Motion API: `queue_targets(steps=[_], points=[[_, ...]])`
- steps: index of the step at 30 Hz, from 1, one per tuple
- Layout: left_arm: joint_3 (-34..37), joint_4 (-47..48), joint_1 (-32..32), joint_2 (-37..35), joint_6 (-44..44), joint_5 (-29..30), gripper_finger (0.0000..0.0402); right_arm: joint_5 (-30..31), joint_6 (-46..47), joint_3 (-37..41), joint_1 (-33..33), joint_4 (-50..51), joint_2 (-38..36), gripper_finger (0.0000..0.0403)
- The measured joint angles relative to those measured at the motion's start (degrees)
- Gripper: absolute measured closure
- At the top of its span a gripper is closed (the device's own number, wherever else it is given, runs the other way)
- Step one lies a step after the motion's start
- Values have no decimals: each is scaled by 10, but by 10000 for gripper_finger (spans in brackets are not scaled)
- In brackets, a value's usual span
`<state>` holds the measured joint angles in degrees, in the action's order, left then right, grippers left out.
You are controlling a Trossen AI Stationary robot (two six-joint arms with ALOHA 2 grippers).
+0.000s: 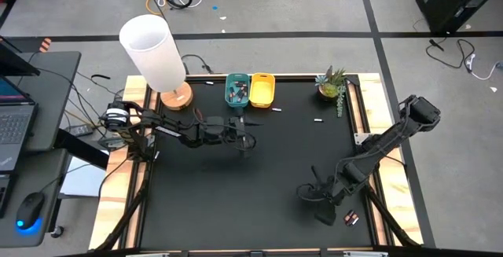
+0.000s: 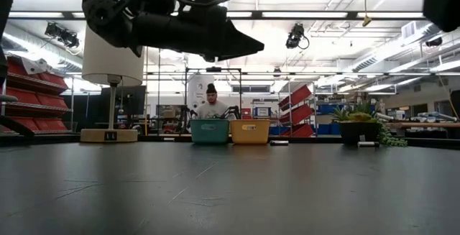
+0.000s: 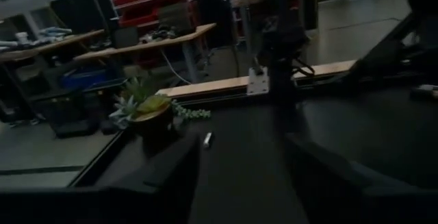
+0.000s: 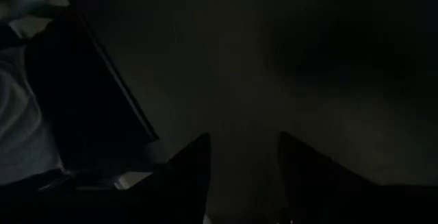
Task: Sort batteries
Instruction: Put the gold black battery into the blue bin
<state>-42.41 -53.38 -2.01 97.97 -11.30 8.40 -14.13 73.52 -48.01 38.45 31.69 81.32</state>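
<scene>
Single batteries lie on the black table: one [image 1: 318, 120] toward the plant, also in the left wrist view [image 3: 207, 140], one [image 1: 277, 110] beside the yellow bin [image 1: 262, 89], and a small cluster [image 1: 351, 219] at the near right. The teal bin [image 1: 236, 89] holds several batteries. My left gripper [image 1: 248, 140] hovers level above the table in front of the bins, open with nothing between its fingers [image 3: 171, 172]. My right gripper [image 1: 308, 194] is over the near right of the table, slanting down, open and empty [image 4: 243, 166].
A white lamp [image 1: 157, 53] on a wooden base stands at the far left and a potted plant [image 1: 333, 84] at the far right. A wooden frame [image 1: 363, 115] borders the table. A person [image 2: 211, 106] sits beyond the far edge. The table's middle is bare.
</scene>
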Motion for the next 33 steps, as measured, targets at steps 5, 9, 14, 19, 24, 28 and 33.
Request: queue_targets(steps=[5, 9, 14, 19, 24, 28, 33], points=[[-1, -1, 6, 0, 27, 31, 269, 23, 18, 0, 37, 4, 0, 223], [-1, -9, 4, 0, 86, 131, 308, 32, 17, 0, 45, -21, 0, 198], [3, 19, -10, 0, 77, 112, 325, 85, 20, 0, 46, -76, 0, 186], [3, 28, -13, -1, 120, 89, 325, 215, -6, 1, 46, -166, 0, 185], [3, 46, -14, -1, 126, 89, 325, 325, -80, 0, 46, -269, 0, 185], [3, 88, -14, -1, 85, 89, 326, 330, -12, 0, 55, -212, 1, 191], [3, 94, -16, -1, 93, 100, 326, 297, 106, 0, 87, -121, 1, 209]])
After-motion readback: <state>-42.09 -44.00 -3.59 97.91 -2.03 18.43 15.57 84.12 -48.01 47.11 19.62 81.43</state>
